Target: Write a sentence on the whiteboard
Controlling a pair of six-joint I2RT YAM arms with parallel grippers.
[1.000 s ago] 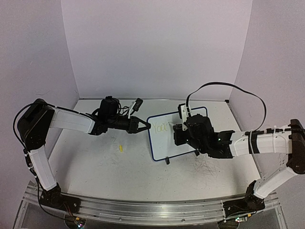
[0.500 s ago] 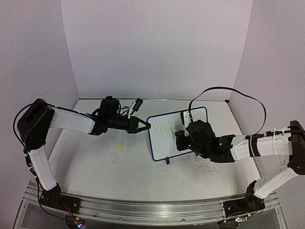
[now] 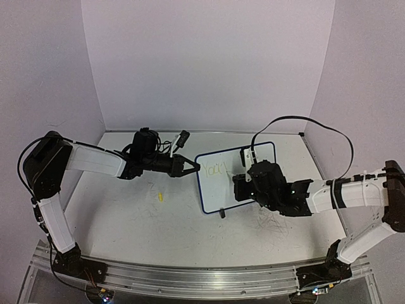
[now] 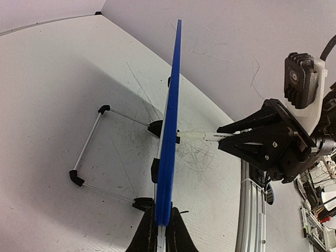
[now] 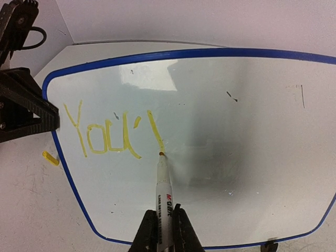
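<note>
We judge the whiteboard (image 3: 218,190) light but tippy, best pinched at the rim where the left end effector (image 3: 195,168) clamps it; the right end effector (image 5: 163,233) grips a marker (image 5: 164,194).

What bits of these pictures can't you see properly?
- Top view: the sentence is too small to read; the right arm covers part of the whiteboard.
- Left wrist view: the whiteboard is edge-on, hiding its writing side.
- Right wrist view: the marker's back end is hidden inside the right tool.
- Top view: the small yellow thing is too small to identify.
</note>
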